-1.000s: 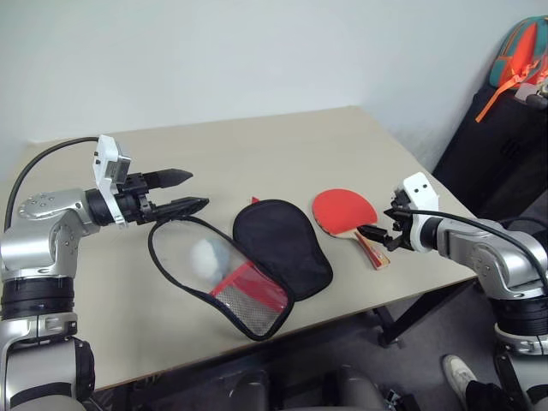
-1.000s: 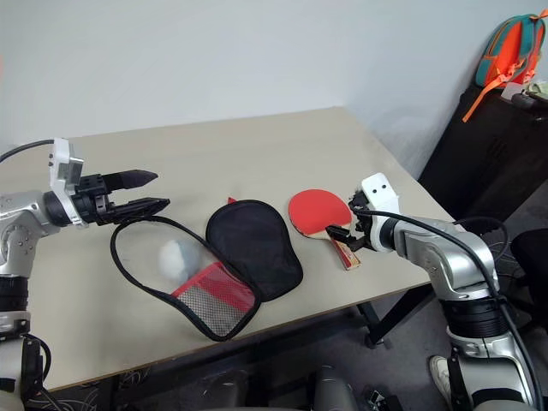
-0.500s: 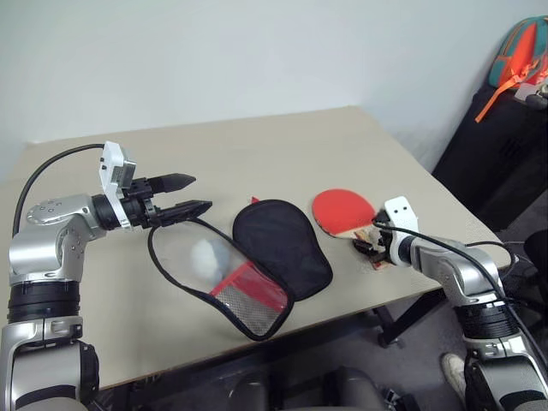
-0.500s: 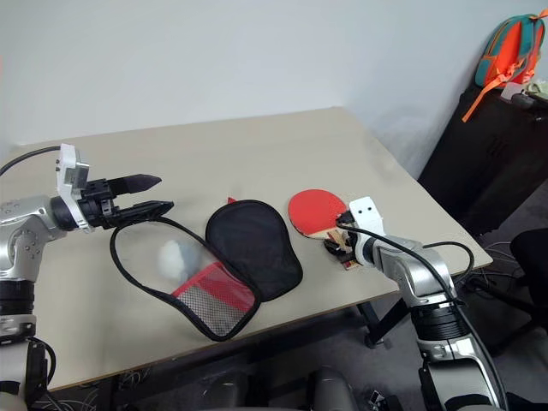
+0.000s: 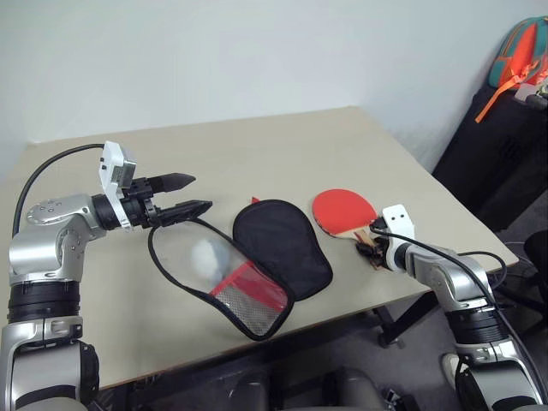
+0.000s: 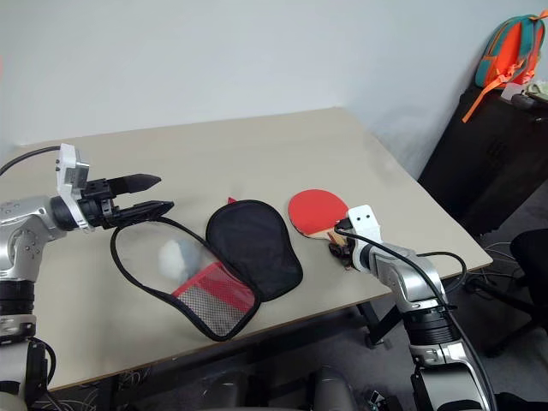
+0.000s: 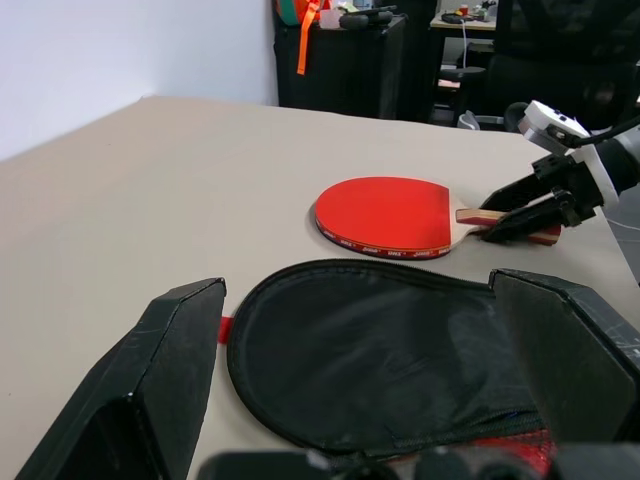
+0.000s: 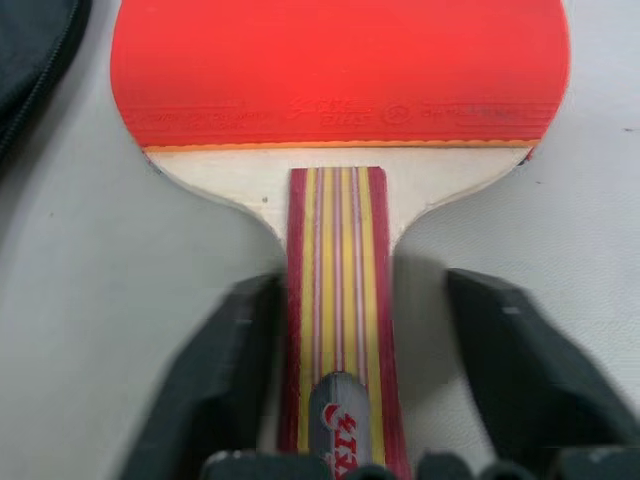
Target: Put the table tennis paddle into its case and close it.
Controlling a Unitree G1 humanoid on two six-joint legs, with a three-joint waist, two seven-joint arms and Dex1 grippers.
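A: Progress check. The table tennis paddle lies flat on the table, near the front right edge, red face up, handle toward the right gripper. Not yet in the case.

B: And the case?

A: Unzipped and spread open on the table to the paddle's left, close beside it. One half shows black lining; the other lies with its red panel and mesh pocket up. So opening counts as done; insertion and closing are left.

B: Right gripper state?

A: Down at the handle, one finger on each side. In the right wrist view one finger sits against the handle edge, while a gap shows on the other side. I judge the grasp is not complete; nothing lifted.

B: Left gripper?

A: Jaws spread wide, holding nothing, hovering over the far rim of the open case. The black edging runs just under the lower finger; contact I cannot tell.

B: Counts?

A: One paddle, one case, two grippers, one table. Also one pale round thing seen within the open case half; possibly a ball, too blurred to say.

B: Remaining steps, judged?

A: Secure the handle, carry the paddle over, lay the blade on the lining, fold the case, zip it
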